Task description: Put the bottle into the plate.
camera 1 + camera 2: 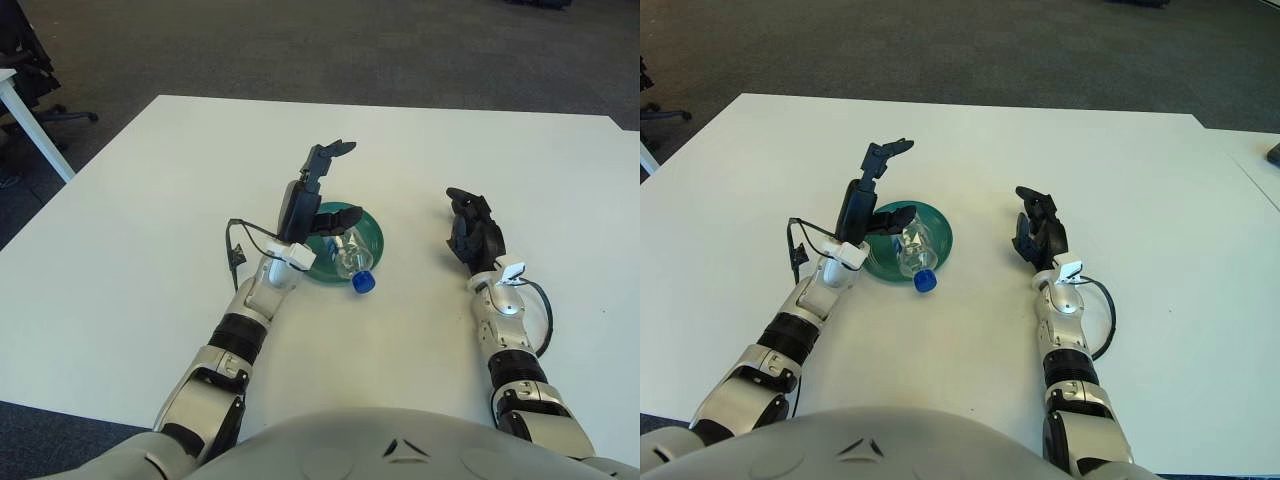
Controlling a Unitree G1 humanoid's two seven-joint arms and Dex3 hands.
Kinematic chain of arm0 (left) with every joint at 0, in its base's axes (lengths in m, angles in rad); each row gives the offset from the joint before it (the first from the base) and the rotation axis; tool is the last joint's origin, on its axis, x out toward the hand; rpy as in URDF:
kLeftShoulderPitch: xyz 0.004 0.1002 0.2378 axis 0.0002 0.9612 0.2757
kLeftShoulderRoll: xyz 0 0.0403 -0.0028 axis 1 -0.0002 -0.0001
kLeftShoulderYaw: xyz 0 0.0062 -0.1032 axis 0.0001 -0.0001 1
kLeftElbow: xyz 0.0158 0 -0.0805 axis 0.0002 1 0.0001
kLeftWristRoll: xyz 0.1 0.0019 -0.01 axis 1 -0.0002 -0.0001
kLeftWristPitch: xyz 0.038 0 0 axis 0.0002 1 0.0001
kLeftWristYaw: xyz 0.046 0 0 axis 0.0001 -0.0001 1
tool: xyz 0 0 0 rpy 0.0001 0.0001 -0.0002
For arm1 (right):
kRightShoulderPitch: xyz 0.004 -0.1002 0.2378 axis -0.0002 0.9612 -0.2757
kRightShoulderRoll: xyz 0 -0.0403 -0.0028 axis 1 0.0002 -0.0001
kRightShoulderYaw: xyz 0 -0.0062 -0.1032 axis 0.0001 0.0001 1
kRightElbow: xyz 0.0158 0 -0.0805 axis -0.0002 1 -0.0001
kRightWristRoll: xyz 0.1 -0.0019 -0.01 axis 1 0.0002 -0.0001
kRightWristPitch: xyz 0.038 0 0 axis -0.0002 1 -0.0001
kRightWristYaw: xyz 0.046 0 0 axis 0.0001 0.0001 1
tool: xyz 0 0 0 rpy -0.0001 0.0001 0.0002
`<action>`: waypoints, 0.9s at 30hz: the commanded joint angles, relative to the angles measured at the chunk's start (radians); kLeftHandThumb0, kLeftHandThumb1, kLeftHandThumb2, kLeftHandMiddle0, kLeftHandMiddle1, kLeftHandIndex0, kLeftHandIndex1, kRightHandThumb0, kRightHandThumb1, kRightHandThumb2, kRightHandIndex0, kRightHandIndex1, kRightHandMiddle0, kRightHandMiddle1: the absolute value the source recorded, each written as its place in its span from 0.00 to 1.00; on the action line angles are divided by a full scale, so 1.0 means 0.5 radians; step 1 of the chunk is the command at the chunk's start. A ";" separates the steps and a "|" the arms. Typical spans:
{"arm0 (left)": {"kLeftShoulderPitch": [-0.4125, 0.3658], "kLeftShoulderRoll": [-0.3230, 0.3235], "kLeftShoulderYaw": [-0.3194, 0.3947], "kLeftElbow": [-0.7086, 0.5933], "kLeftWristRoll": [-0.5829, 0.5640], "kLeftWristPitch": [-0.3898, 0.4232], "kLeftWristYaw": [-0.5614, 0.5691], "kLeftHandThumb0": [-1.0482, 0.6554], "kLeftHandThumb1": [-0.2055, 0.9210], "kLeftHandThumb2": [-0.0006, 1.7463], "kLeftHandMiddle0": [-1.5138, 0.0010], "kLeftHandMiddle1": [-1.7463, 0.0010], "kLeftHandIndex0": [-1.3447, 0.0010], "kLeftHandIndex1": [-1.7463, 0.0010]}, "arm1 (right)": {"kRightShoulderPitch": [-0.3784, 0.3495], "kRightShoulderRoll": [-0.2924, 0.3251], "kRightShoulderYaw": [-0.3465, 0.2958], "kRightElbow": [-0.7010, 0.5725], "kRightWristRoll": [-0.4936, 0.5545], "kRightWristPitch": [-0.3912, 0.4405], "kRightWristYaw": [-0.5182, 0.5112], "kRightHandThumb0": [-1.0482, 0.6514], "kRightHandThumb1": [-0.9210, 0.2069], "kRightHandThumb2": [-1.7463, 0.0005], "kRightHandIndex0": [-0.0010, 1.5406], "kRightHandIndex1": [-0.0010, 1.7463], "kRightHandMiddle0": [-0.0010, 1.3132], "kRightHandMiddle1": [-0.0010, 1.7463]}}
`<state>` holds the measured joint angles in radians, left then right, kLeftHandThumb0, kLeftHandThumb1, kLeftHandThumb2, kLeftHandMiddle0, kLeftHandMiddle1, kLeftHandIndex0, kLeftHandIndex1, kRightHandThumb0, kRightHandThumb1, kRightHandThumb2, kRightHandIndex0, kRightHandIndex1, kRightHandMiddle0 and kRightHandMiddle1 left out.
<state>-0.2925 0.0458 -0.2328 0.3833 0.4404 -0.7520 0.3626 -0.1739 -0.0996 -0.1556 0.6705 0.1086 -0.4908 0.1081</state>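
Observation:
A clear plastic bottle with a blue cap lies on its side in the dark green plate, its cap end poking out over the plate's near rim. My left hand is raised above the plate's left side with its fingers spread and nothing in them; it is clear of the bottle. My right hand shows to the right of the plate, over the white table, with its fingers curled and nothing in them.
The white table spreads wide on all sides of the plate. A desk leg and an office chair base stand on the dark carpet at the far left.

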 commanded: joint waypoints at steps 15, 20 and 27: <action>0.122 0.115 0.327 -0.318 -0.552 0.452 -0.432 0.16 1.00 0.38 0.70 0.63 0.81 0.34 | 0.076 0.050 -0.019 0.418 -0.027 0.057 -0.052 0.20 0.00 0.56 0.23 0.20 0.00 0.48; 0.122 0.121 0.407 -0.170 -0.677 0.479 -0.505 0.19 1.00 0.38 0.69 0.58 0.81 0.34 | 0.105 0.050 -0.014 0.375 -0.025 0.043 -0.046 0.20 0.00 0.55 0.23 0.21 0.00 0.50; 0.062 0.147 0.550 0.088 -0.897 0.515 -0.633 0.22 1.00 0.36 0.69 0.58 0.83 0.35 | 0.117 0.043 -0.018 0.350 -0.018 0.031 -0.039 0.20 0.00 0.55 0.22 0.22 0.00 0.51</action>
<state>-0.2396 0.1121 0.0120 0.3971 0.0311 -0.5122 0.0694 -0.2254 -0.1058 -0.1695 0.7636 0.1014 -0.5410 0.0850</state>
